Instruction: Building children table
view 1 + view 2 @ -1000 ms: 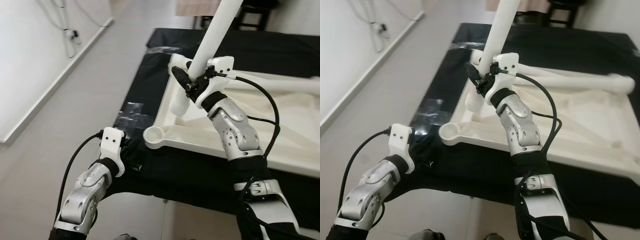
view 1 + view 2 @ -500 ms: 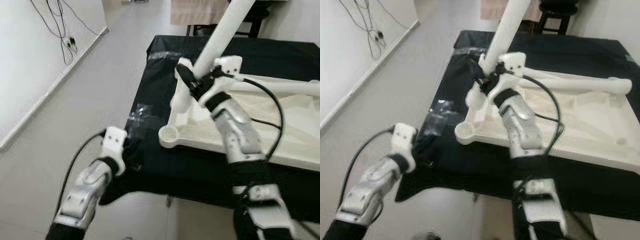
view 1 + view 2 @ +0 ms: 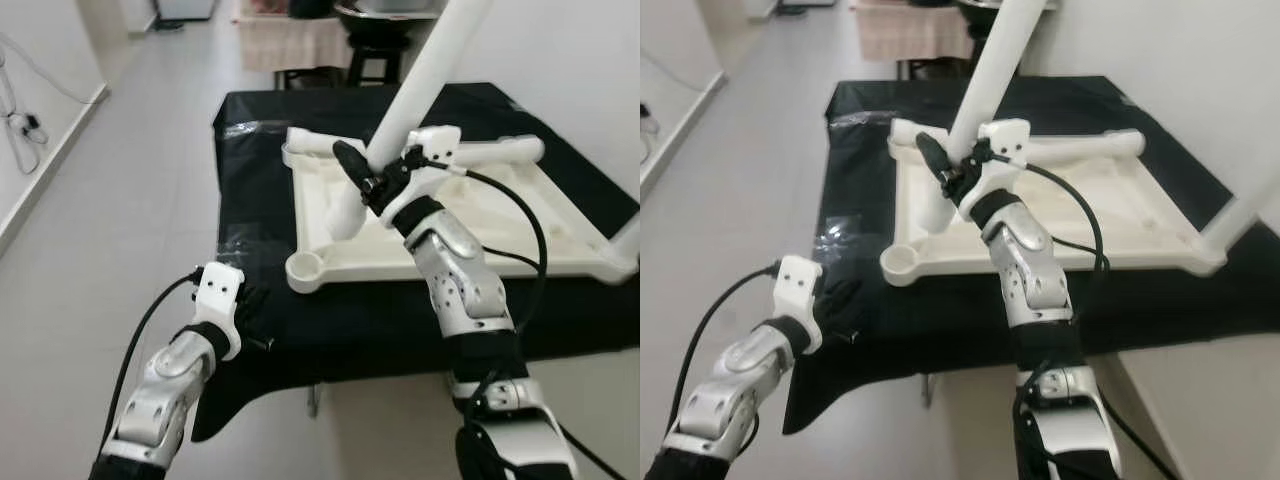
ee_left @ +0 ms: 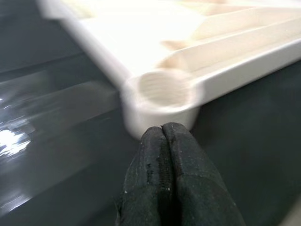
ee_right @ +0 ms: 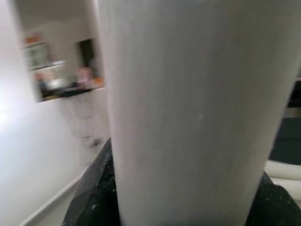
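Shift: leg [image 3: 410,95] now higher, its end in the air above tabletop [image 3: 500,215].
Right gripper [image 3: 372,172]: pinching leg.
Left gripper [image 4: 162,155]: fingers pressed together, beside corner socket [image 4: 162,92].

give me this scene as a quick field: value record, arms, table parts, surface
surface: black-covered table
workpiece: white upturned tabletop, empty round leg socket at its near left corner
right gripper: shut on the white table leg, which is tilted, lower end in the air above the tabletop
left gripper: shut, holding nothing, just short of the corner socket
other legs: one lying along the far edge, one standing at the near right corner
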You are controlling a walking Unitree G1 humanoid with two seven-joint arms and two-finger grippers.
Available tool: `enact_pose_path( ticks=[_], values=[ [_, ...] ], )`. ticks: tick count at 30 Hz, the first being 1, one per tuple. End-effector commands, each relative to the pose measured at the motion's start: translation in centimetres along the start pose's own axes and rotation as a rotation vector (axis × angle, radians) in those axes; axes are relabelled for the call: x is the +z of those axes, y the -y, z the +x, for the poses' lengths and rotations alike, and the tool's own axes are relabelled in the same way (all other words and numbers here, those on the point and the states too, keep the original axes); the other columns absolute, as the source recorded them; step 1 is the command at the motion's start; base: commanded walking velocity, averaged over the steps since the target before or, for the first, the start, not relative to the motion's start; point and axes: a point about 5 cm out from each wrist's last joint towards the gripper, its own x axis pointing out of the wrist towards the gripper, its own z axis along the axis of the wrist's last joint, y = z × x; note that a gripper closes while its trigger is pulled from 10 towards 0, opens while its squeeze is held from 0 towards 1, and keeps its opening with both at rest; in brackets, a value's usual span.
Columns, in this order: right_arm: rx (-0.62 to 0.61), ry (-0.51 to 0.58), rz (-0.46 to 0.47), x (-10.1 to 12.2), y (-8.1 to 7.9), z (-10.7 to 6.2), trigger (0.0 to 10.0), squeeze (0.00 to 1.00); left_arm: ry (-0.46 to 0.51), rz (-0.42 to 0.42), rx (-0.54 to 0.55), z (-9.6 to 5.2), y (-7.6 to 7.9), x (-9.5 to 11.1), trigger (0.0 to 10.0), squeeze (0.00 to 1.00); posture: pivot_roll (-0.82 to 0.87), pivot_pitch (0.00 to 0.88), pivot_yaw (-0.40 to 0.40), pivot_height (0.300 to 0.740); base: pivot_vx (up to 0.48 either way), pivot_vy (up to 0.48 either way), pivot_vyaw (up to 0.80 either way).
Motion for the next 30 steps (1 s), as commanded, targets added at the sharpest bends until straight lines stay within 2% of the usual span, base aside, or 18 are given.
enact_pose_path(
  ticks=[1,10,17,18,22,24,26,30],
  values=[
    [0.020,0.032,-0.010,0.6,-0.6,0.3,10.0,0.00,-0.010,0.016,0.000,-0.2,-0.2,-0.3,10.0,0.00,-0.05,0.070,-0.004,0.740,0.000,0.000,0.00],
    [0.074,0.021,-0.019,0.2,-1.6,0.3,10.0,0.00,-0.001,0.026,-0.001,-0.6,0.0,-0.1,10.0,0.00,-0.04,0.087,-0.004,0.740,0.000,0.000,0.00],
    [0.162,-0.005,-0.079,-0.4,-2.9,0.6,10.0,0.00,0.015,0.041,0.023,-1.6,0.1,0.3,10.0,0.00,-0.02,0.134,0.002,0.740,0.000,0.000,0.00],
    [0.164,-0.012,-0.087,-0.6,-2.7,1.0,10.0,0.00,0.019,0.051,0.045,-2.1,0.2,0.6,10.0,0.00,0.02,0.168,-0.011,0.740,0.000,0.000,0.00],
    [0.167,-0.018,-0.098,-0.4,-2.4,1.7,10.0,0.00,0.025,0.074,0.092,-3.3,0.3,1.0,10.0,0.00,0.03,0.201,-0.023,0.740,0.000,0.000,0.00],
    [0.216,-0.003,-0.086,0.3,-2.6,2.3,10.0,0.00,0.014,0.080,0.131,-4.5,0.3,1.0,10.0,0.00,0.04,0.228,-0.032,0.740,0.000,0.000,0.00],
    [0.366,0.016,-0.067,1.2,-3.8,2.6,10.0,0.00,-0.006,0.109,0.185,-6.1,0.4,1.0,10.0,0.00,0.05,0.272,-0.046,0.740,0.000,0.000,0.00],
    [0.440,0.016,-0.068,1.3,-4.6,2.7,10.0,0.00,-0.005,0.122,0.208,-6.7,0.6,1.2,10.0,0.00,0.06,0.292,-0.056,0.740,0.000,0.000,0.00]
  ],
)
